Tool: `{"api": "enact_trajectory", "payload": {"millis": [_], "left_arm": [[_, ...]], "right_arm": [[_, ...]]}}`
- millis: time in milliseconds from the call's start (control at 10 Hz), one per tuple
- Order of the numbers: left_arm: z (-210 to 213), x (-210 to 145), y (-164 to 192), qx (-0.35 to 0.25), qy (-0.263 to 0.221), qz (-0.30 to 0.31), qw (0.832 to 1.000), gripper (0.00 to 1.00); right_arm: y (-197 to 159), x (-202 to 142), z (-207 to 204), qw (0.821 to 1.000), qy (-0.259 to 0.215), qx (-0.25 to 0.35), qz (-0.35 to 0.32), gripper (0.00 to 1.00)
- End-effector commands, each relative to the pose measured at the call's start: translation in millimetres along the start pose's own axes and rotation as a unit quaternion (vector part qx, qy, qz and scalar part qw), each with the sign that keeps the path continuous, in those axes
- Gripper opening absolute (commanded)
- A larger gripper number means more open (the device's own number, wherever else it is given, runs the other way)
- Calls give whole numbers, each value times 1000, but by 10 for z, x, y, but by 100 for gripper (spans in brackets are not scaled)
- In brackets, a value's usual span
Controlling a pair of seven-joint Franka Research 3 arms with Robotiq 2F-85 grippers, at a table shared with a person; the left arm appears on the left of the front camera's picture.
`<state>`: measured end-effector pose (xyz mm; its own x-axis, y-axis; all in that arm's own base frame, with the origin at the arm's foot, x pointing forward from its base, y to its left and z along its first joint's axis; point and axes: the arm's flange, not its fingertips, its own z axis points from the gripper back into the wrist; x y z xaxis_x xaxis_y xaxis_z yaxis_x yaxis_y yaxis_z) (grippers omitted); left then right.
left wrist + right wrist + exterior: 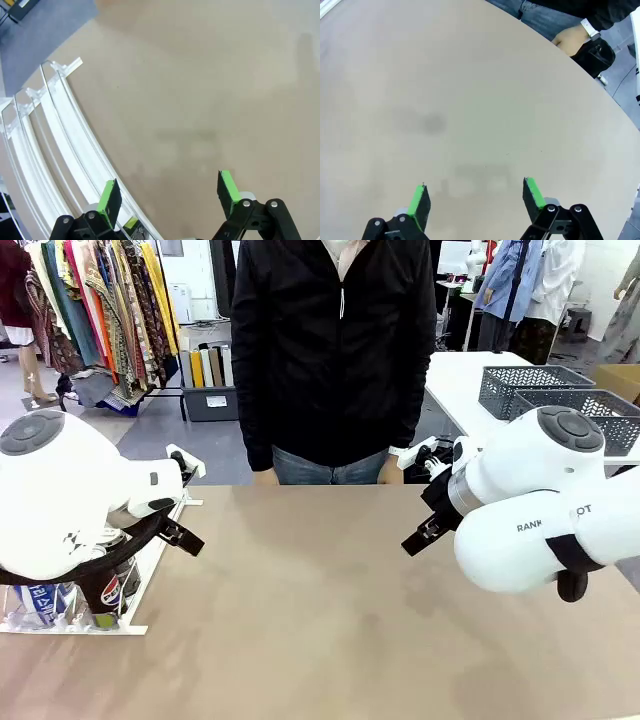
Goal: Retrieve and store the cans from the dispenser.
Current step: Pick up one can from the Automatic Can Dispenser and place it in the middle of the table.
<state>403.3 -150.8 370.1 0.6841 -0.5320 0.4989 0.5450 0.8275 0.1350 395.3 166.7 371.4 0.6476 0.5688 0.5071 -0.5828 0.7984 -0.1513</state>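
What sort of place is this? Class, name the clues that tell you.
Probably a robot test lab set up in a clothing workroom: two white robot arms at a tan table, rails of hanging clothes behind the person, grey lattice baskets on a side table.

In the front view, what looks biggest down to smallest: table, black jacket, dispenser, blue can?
Table, black jacket, dispenser, blue can. The left arm hides part of the dispenser and can.

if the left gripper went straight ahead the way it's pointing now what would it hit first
Probably the bare table beside the dispenser. The open left gripper has one pad over the dispenser's outer rail, so that might touch first; depth is unclear.
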Motion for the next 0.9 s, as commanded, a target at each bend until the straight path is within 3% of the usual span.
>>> {"api": "enact_trajectory", "payload": {"millis": [0, 800], "left_arm": [[1, 1, 0, 0, 0, 0, 1000, 100], [1, 1, 0, 0, 0, 0, 1000, 100]], "right_arm": [[0, 0, 0, 1000, 0, 0, 0, 100], [0, 0, 0, 1000, 0, 0, 0, 100]]}}
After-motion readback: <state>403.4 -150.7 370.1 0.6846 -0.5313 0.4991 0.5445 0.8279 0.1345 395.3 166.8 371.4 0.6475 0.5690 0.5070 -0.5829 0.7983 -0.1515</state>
